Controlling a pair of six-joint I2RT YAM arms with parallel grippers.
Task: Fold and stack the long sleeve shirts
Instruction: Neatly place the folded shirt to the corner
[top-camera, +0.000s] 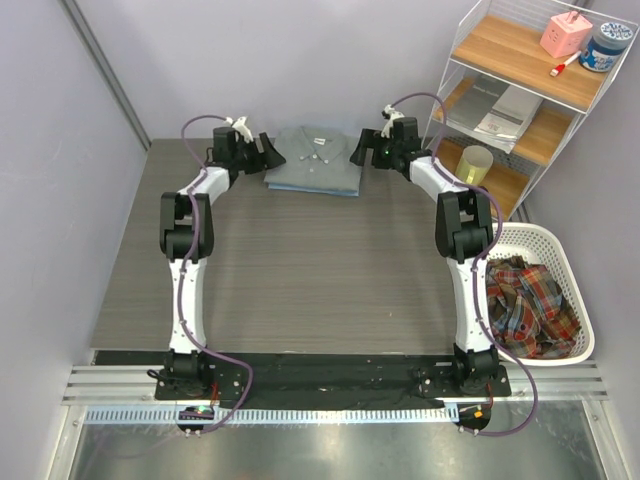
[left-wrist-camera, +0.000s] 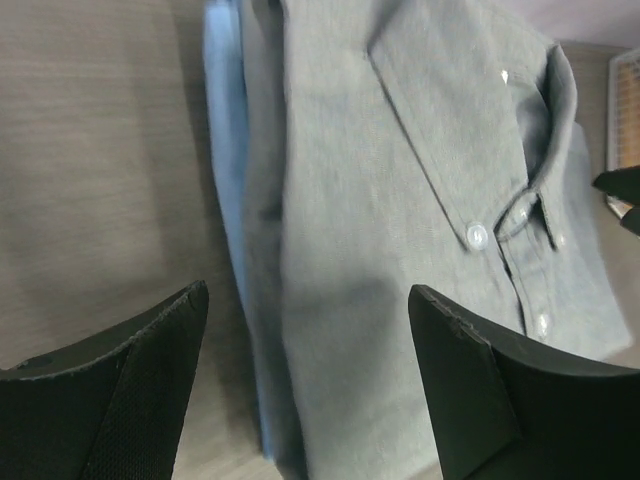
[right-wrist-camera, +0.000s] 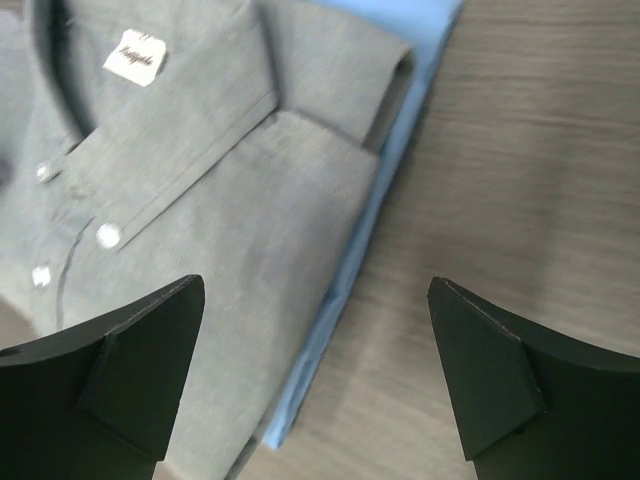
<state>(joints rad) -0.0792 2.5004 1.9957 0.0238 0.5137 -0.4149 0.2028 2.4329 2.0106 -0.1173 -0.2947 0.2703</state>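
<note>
Grey shirt (top-camera: 314, 158) atop blue shirt (left-wrist-camera: 225, 120), edges offset

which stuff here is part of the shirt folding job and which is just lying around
For the job: grey shirt, light blue shirt under it.
Lying about: basket, plaid clothes in it, shelf, yellow cup on it.

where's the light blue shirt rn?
Light blue shirt: top view, far centre of the table, folded under the grey shirt, between left claw and right claw; only its edge shows.
</note>
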